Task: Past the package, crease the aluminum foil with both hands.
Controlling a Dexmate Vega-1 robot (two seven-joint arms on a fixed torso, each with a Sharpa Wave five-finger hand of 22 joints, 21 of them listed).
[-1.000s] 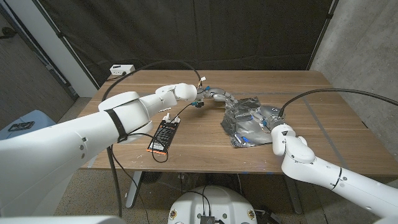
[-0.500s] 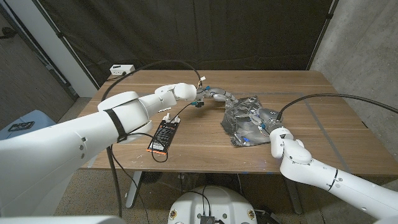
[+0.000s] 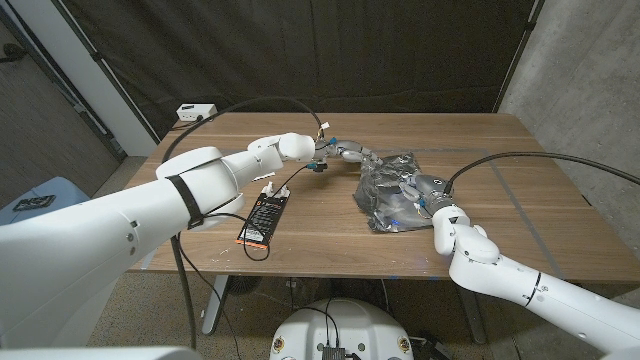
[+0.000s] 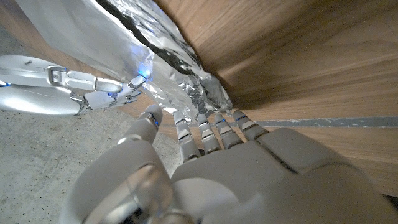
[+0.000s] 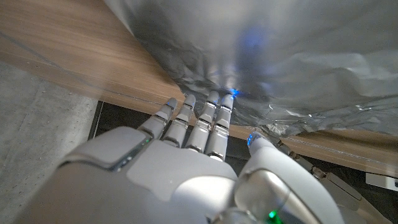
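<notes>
Head view, left to right: a flat black package (image 3: 262, 218) lies near the front of the wooden worktop (image 3: 300, 225). Past it, the left hand (image 3: 343, 152) reaches to the far left edge of the aluminum foil (image 3: 385, 178), a crumpled, shiny silver sheet right of centre. The left wrist view shows its fingers (image 4: 205, 132) extended to a bunched foil edge. The right hand (image 3: 424, 190) presses the sheet's near right side, fingers (image 5: 198, 121) extended against it; whether it grips, I cannot tell. Foil looks light, thin, easily torn, shape-holding; edges seem the best hold.
</notes>
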